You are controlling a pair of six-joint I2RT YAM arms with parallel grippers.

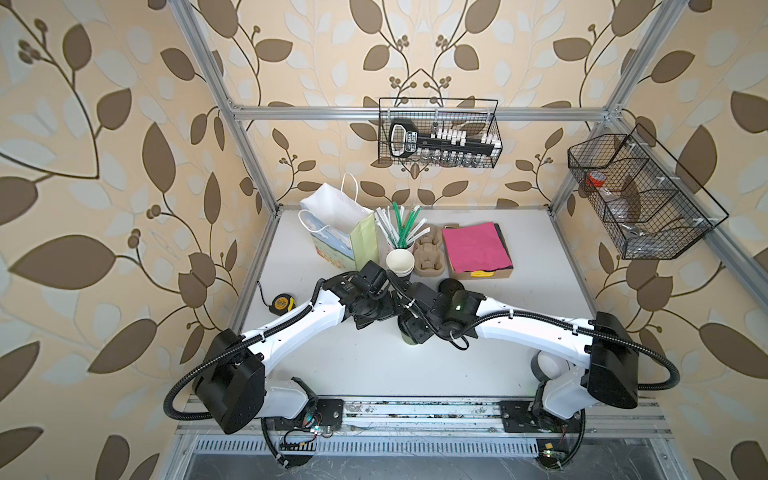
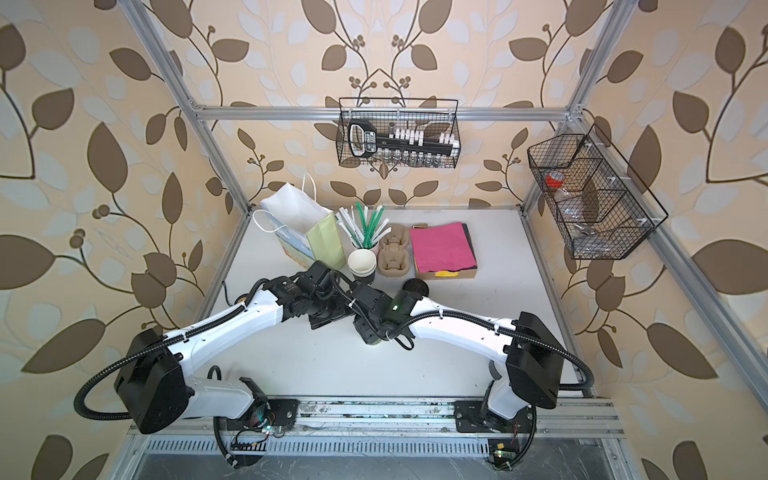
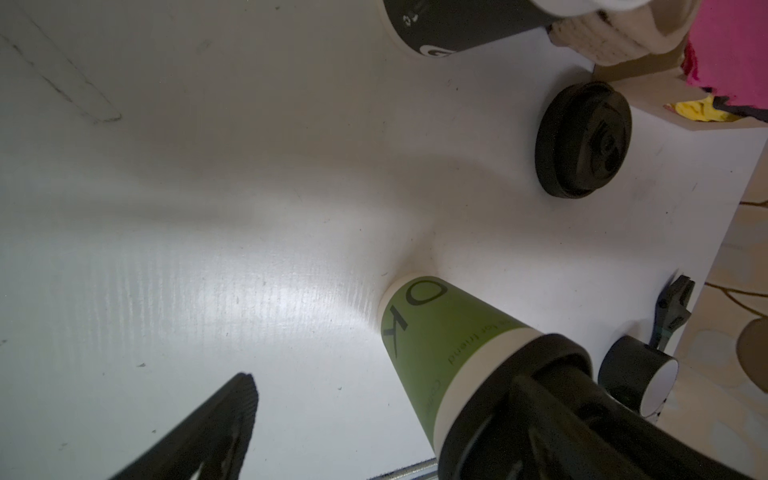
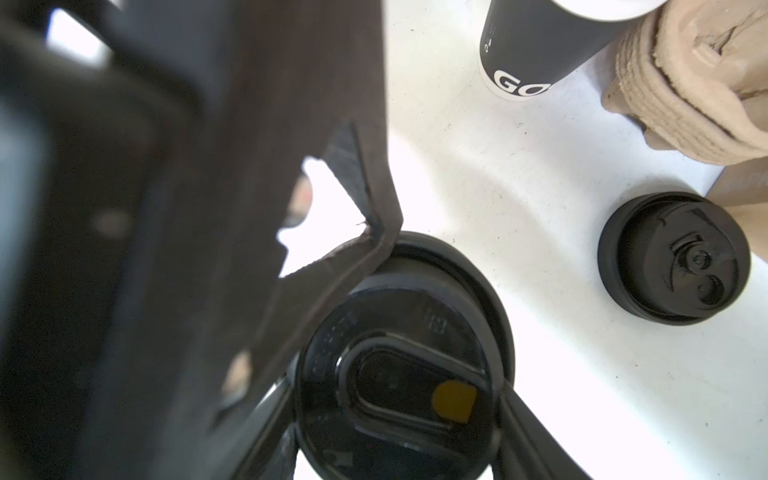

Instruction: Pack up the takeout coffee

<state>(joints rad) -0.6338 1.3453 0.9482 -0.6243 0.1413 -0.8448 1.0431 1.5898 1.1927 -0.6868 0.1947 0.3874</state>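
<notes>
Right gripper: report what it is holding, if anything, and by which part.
The right gripper holds the takeout coffee by its black lid, pressing on opposite sides of the lid's rim.

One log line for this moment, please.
right pincer: shut on takeout coffee | left pincer: open | takeout coffee: on table, unpacked

The right end effector [image 1: 412,331] sits over the takeout coffee [image 1: 406,341] (only its green base shows).
</notes>
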